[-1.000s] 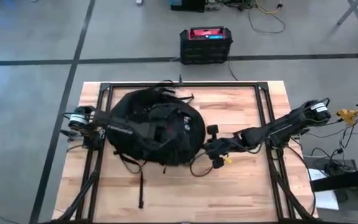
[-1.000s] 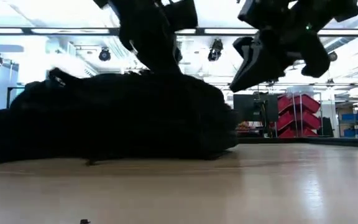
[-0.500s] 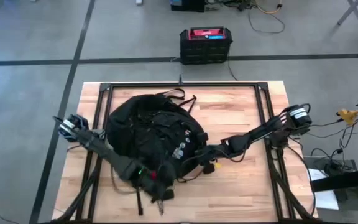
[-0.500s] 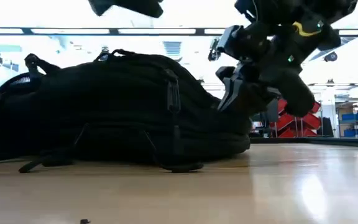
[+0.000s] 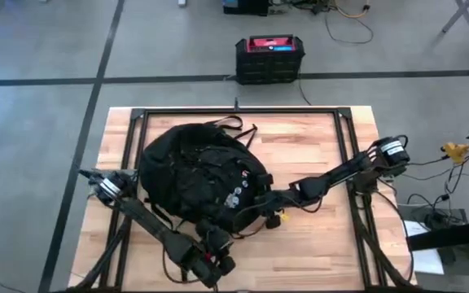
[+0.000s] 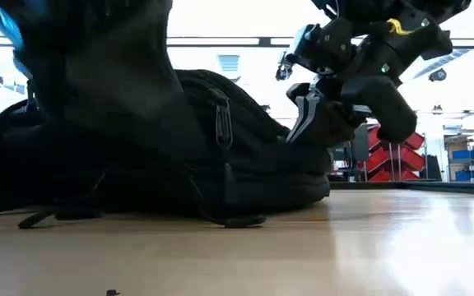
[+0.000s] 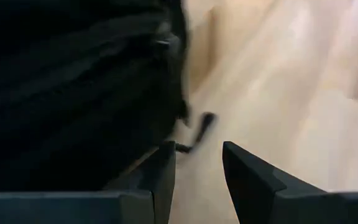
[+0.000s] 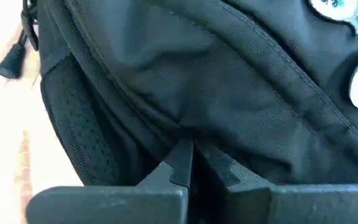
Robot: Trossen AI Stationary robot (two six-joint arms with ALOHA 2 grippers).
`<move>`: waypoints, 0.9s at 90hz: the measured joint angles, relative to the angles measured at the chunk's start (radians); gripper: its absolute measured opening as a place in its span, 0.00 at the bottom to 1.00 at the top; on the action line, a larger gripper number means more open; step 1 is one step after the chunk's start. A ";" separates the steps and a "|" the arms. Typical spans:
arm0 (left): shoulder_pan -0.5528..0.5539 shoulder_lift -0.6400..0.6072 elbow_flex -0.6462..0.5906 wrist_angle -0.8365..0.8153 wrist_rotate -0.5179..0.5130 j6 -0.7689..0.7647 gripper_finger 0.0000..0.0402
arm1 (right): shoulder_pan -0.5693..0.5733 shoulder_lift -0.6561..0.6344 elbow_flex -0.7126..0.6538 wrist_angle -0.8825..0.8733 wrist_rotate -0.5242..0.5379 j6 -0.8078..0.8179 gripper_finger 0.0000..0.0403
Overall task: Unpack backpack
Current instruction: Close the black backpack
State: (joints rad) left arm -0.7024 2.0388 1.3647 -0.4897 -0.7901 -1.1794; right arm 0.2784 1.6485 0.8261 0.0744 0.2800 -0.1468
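A large rounded black backpack [image 5: 198, 175] lies flat on the left half of a light wooden table [image 5: 324, 244], its front facing up with small coloured tags [image 5: 236, 194] near its right edge and loose black straps trailing off its near side. The left arm reaches from the table's left edge along the near side of the backpack, and the left gripper [image 5: 218, 259] sits low at the pack's near edge, over the bare wood; in the left wrist view its two dark fingers [image 7: 157, 180] stand apart with nothing between them, the black fabric just beside one finger and a small strap end [image 7: 199, 127] lying on the wood ahead. The right arm stretches in from the right side of the table, and the right gripper [image 5: 265, 199] presses against the backpack's right edge beside the tags; in the right wrist view its fingers [image 8: 179, 167] are drawn close together at a fold of the black fabric [image 8: 185, 81], though whether they actually pinch it cannot be told. On the grey floor beyond the far edge of the table stands a black box with a red top [image 5: 269, 57]
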 joint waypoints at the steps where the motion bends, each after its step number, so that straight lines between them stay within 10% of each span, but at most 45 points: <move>1: -0.001 0.002 0.000 -0.001 -0.013 0.008 0.29 | 0.001 0.000 0.000 0.000 0.000 0.000 0.00; 19: -0.008 0.006 -0.017 -0.017 -0.204 0.070 0.29 | 0.019 0.009 0.000 0.014 0.004 -0.003 0.00; 81: 0.055 0.010 -0.171 0.529 -0.215 0.262 0.37 | 0.029 0.011 -0.001 0.064 0.001 -0.026 0.00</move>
State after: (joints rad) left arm -0.6475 2.0488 1.1942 0.0391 -1.0053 -0.9175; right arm 0.3073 1.6592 0.8253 0.1385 0.2808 -0.1729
